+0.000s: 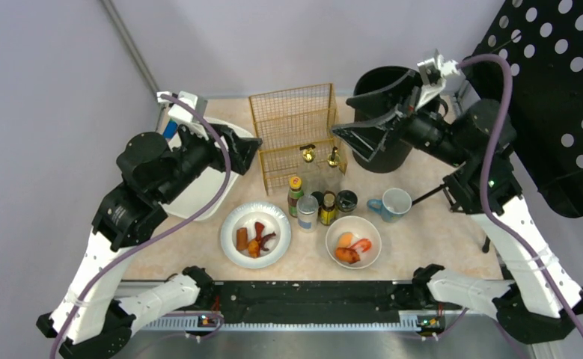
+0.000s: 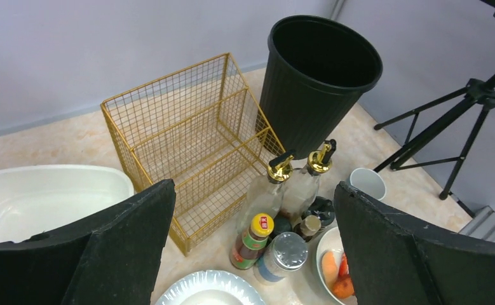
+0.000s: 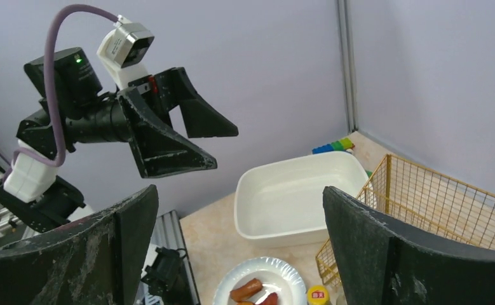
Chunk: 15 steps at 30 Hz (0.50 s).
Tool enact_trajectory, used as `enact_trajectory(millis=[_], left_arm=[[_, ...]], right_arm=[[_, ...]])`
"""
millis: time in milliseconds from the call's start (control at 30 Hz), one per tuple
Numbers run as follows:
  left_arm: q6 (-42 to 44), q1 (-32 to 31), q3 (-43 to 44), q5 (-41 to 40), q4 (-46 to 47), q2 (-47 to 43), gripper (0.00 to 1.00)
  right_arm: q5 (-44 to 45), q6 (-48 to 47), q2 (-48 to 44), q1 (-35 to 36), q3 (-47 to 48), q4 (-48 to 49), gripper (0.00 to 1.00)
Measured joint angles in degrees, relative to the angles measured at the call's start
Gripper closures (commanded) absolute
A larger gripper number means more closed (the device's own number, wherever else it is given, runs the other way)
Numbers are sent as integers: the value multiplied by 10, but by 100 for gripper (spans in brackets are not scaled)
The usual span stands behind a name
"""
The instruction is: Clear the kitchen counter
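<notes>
The beige marbled kitchen counter (image 1: 423,243) holds a white plate (image 1: 232,224) with sausage pieces, a white bowl (image 1: 367,228) with orange food, a cluster of bottles (image 1: 316,206) and a pale blue mug (image 1: 395,203). My left gripper (image 1: 247,152) is open and empty, up in the air over the white tub (image 1: 198,196). In its wrist view the bottles (image 2: 271,244) lie between its fingers (image 2: 105,254). My right gripper (image 1: 359,138) is open and empty, in front of the black bin (image 1: 382,153). Its wrist view shows the plate (image 3: 257,270) far below.
A gold wire rack (image 1: 295,134) stands at the back middle, the black bin (image 2: 321,76) to its right, the white tub (image 3: 295,197) to its left. Coloured blocks (image 3: 333,146) lie behind the tub. A black tripod (image 2: 448,133) stands on the right part of the counter.
</notes>
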Motion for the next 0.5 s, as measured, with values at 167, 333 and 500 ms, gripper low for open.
enact_trajectory(millis=[167,333,500], left_arm=[[0,0,7,17,0,-6,1],[0,0,10,22,0,-6,1],[0,0,9,21,-4,-5,1]], right_arm=[[-1,12,-61,0,-61,37,1],[-9,6,-57,0,-60,41,2],[-1,-10,-29,0,-63,5,8]])
